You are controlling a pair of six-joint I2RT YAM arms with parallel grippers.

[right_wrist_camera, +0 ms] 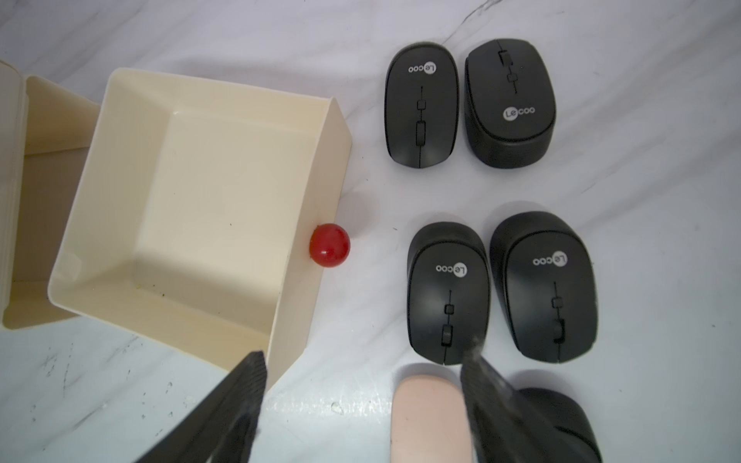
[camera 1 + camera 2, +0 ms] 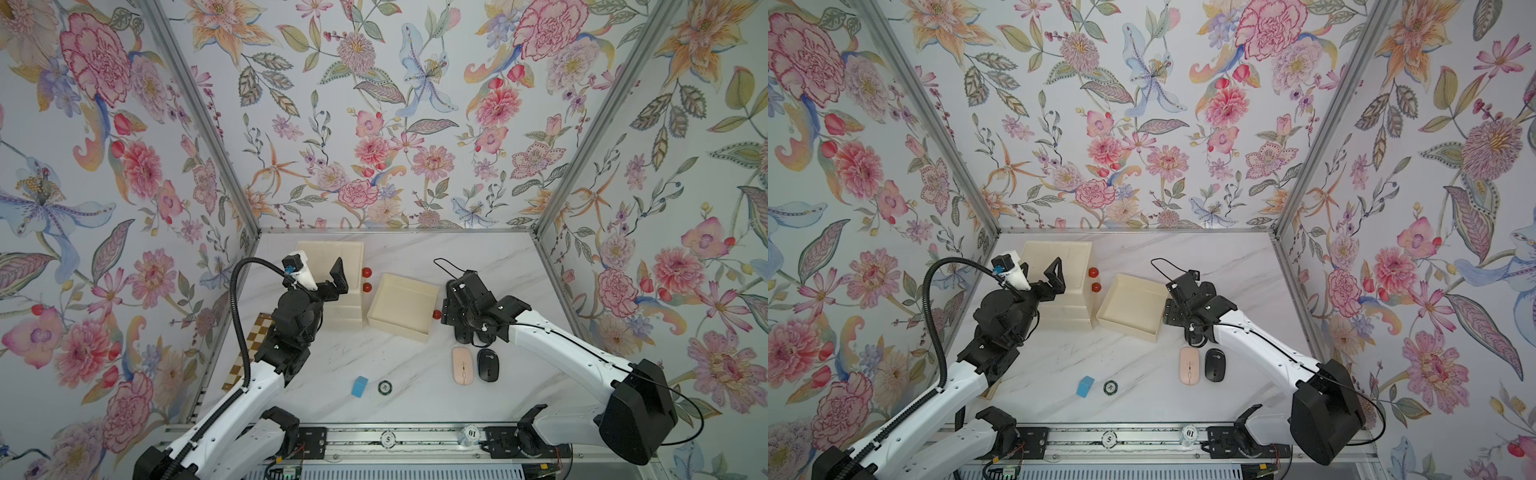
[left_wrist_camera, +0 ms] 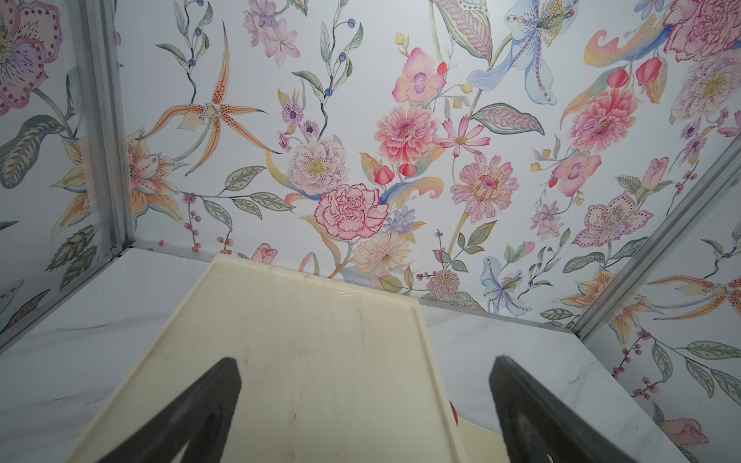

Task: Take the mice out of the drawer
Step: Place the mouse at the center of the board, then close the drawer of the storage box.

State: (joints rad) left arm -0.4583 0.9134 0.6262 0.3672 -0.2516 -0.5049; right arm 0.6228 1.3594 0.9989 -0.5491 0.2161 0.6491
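Mice (image 1: 447,292) just beside right claw (image 1: 365,356)

Two robot arms share one build, both bolted to a silver rail (image 2: 432,436) through black mounting blocks. The links are glossy white shells dotted with small dark screw holes; the joints are matte black housings. On the right arm (image 2: 557,345), the joint nearest the rail is a large, rounded black housing (image 2: 636,415), and a thin black cable (image 2: 701,417) trails along the white shell. The left arm (image 2: 224,419) carries a thick black corrugated hose (image 2: 237,316) that ends, far from the rail, at a white camera casing (image 2: 304,273) with a blue connector. Each tool — the left tool (image 3: 365,360), the right tool (image 1: 363,356) — has matte black tapering fingers; the right tool's look finely ribbed.
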